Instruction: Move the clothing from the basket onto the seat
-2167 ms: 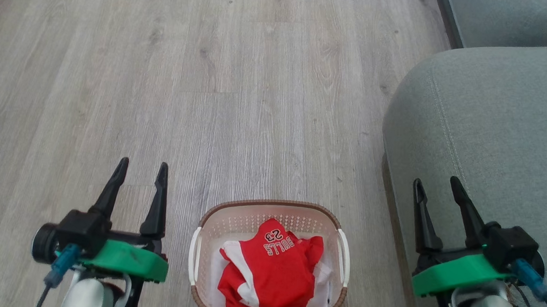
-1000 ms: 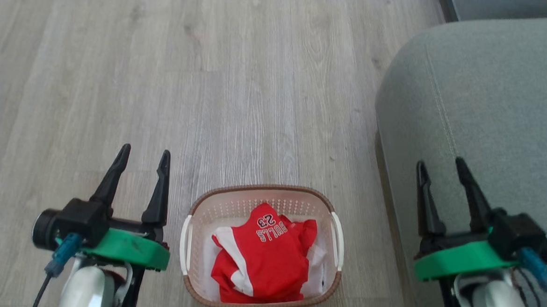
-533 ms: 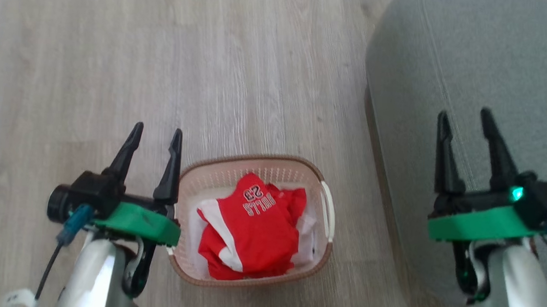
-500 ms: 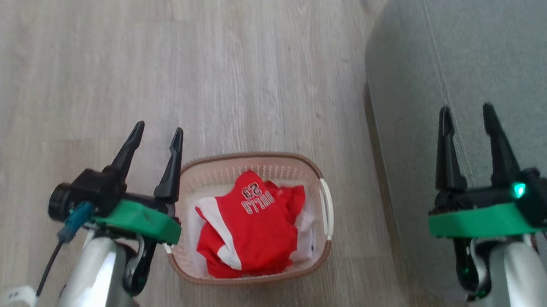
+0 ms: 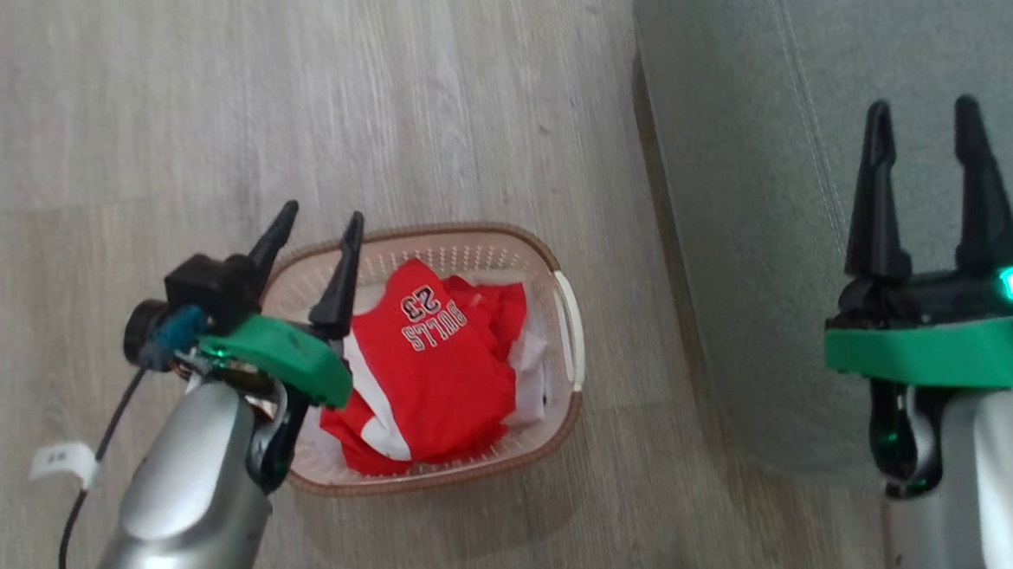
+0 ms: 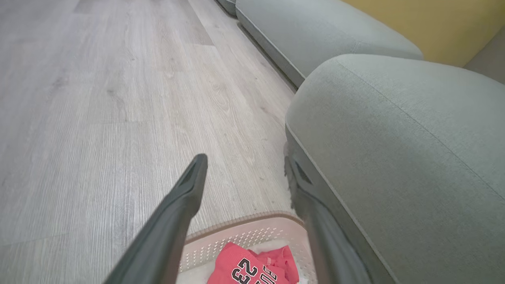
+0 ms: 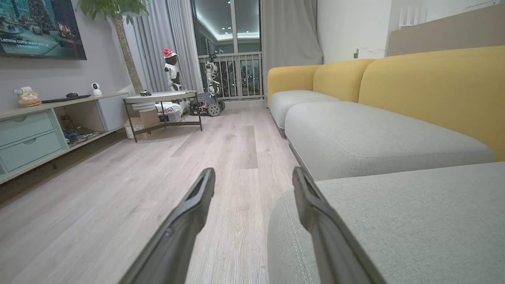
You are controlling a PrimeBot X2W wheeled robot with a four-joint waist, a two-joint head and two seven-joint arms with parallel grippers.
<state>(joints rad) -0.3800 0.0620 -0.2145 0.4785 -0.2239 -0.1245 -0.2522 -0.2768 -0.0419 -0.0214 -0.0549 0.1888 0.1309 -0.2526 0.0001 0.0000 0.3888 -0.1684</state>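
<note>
Fingers (image 5: 343, 267) of my left gripper (image 5: 321, 214) spread wide and empty over the basket (image 5: 475, 228) edge, red clothing (image 5: 442, 359) heaped inside, right gripper (image 5: 922, 107) likewise parted, holding nothing, above the seat (image 5: 738, 158)

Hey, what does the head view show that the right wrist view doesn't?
Head view: the basket with the red jersey inside, and the left gripper, open, by its left rim. Right wrist view: yellow sofa backs, a low cabinet and a round table across the room. Both: the right gripper, open, the grey-green seat and the wood floor.
</note>
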